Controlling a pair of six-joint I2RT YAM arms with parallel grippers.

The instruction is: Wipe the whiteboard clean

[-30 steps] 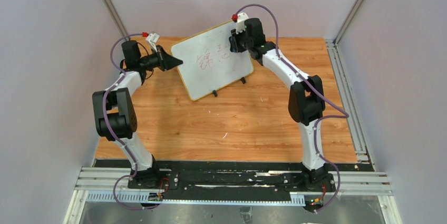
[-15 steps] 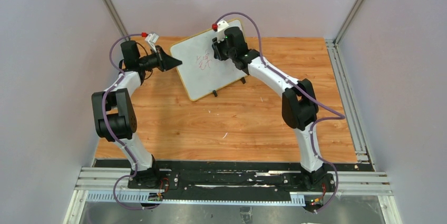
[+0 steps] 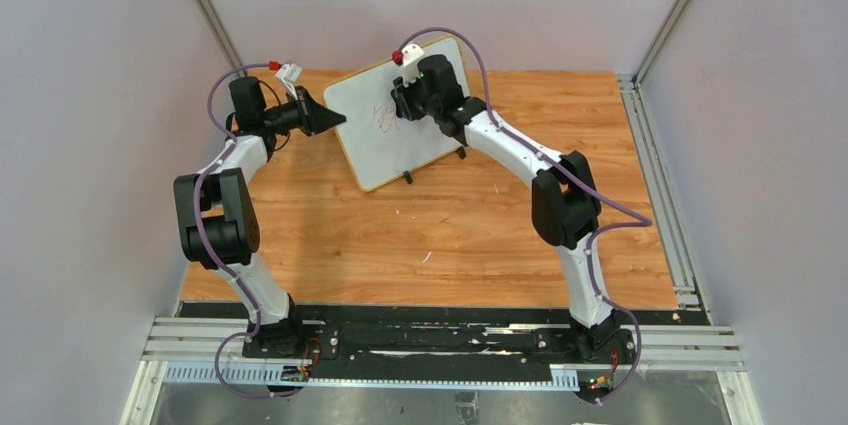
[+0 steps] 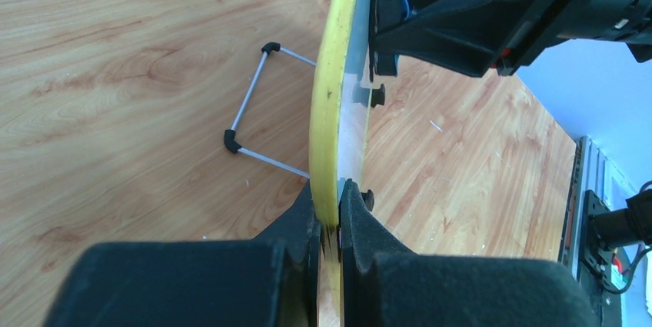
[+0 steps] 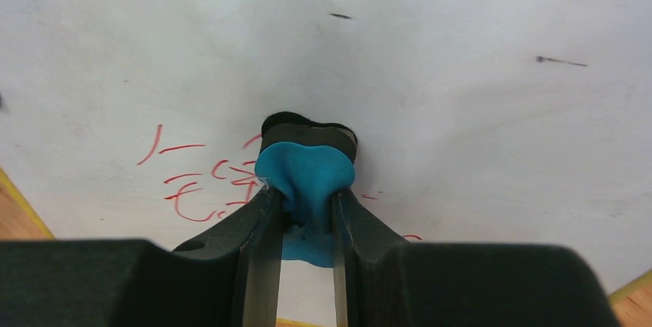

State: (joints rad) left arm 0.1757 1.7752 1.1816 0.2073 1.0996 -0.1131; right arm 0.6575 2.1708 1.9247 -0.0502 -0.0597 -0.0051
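Note:
The whiteboard (image 3: 385,140), white with a yellow frame, stands tilted on two black feet at the back of the table. My left gripper (image 3: 335,119) is shut on its left edge; the left wrist view shows the yellow rim (image 4: 330,96) pinched between the pads. My right gripper (image 3: 398,107) is shut on the small blue eraser (image 5: 305,177) and presses it against the board's face. Red handwriting (image 5: 196,185) remains just left of the eraser; the board to the right is wiped. The eraser also shows in the left wrist view (image 4: 392,4).
A thin wire stand (image 4: 254,108) props the board from behind. The wooden table (image 3: 440,235) stretches out in front of the board. Metal rails (image 3: 680,245) run along the right edge, grey walls enclose the cell.
My right gripper has slid the eraser leftward across the board, wiping away some of the red writing. The left gripper and the board have stayed put.

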